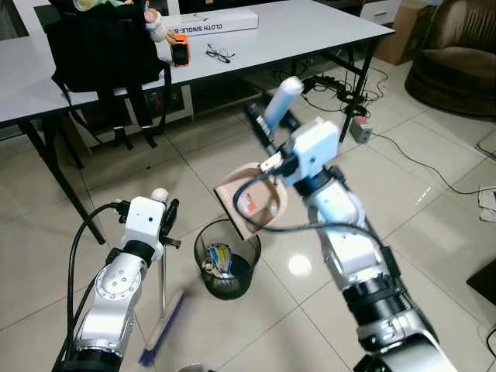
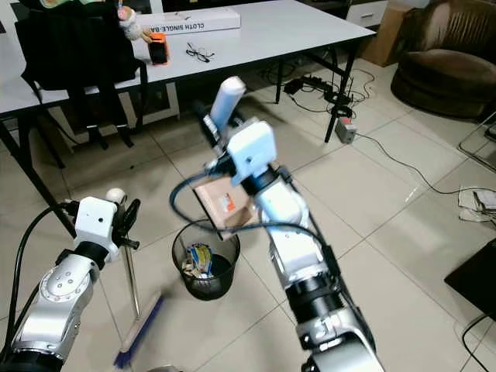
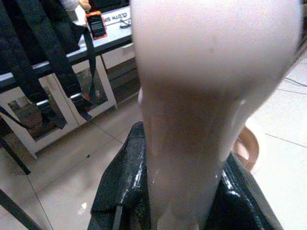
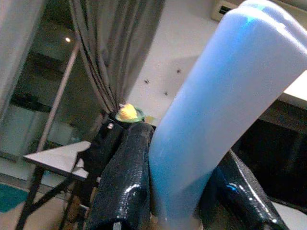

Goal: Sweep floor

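My left gripper (image 1: pixel 166 219) is shut on the thin pole of a broom (image 1: pixel 162 267) just under its white knob. The broom stands upright, its purple bristles (image 1: pixel 160 335) on the tiles left of a black waste bin (image 1: pixel 226 263). In the left wrist view the pale broom handle (image 3: pixel 192 120) sits between the black fingers (image 3: pixel 120 187). My right gripper (image 1: pixel 266 124) is shut on the pale blue handle (image 1: pixel 283 94) of a beige dustpan (image 1: pixel 246 203), which hangs tilted right over the bin. The bin holds some litter.
A white table (image 1: pixel 294 35) stands behind, carrying a black backpack (image 1: pixel 105 46), an orange device (image 1: pixel 180 51), glasses (image 1: pixel 219 53) and a white box (image 1: pixel 209 23). Its black legs, cables and a power strip (image 1: pixel 358 128) lie to the right. A brown sofa (image 1: pixel 453 54) is far right.
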`<state>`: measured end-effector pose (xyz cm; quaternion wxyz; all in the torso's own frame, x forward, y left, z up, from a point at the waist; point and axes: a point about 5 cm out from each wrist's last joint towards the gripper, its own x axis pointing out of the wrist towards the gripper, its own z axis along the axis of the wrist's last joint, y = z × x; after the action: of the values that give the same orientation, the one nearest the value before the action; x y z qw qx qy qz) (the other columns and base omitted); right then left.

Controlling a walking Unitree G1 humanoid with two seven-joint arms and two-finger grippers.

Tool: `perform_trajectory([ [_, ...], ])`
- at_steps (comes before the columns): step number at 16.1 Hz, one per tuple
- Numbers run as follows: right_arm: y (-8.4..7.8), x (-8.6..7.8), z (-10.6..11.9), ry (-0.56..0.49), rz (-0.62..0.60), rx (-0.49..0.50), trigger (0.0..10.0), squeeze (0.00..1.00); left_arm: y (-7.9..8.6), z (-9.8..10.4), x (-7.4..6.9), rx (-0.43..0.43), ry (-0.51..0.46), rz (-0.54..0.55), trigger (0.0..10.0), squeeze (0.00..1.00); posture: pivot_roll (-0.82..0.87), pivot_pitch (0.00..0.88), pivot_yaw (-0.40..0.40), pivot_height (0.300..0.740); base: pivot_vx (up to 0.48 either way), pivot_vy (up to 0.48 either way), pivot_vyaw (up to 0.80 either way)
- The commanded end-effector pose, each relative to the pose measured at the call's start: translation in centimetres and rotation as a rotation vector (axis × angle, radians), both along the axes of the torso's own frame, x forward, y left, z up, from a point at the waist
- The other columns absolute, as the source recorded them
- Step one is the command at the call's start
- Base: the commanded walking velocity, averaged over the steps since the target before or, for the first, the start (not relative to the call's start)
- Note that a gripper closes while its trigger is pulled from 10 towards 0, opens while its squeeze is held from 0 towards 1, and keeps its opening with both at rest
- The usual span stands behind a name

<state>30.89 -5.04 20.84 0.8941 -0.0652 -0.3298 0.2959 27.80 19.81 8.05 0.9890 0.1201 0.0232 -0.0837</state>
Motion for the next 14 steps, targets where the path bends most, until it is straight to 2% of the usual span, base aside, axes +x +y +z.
perform_trajectory([
  [1,0.21,-0.48,1.28,-0.088,0.023,0.012,10.0,0.00,-0.34,0.87,0.50,0.016,-0.035,-0.012,10.0,0.00,-0.02,0.000,0.017,0.740,0.000,0.000,0.00],
  [14,0.72,-0.81,0.90,-0.102,0.075,-0.022,10.0,0.00,-0.51,0.83,0.52,0.012,-0.033,-0.012,10.0,0.00,-0.02,0.000,0.013,0.740,0.000,0.000,0.00],
])
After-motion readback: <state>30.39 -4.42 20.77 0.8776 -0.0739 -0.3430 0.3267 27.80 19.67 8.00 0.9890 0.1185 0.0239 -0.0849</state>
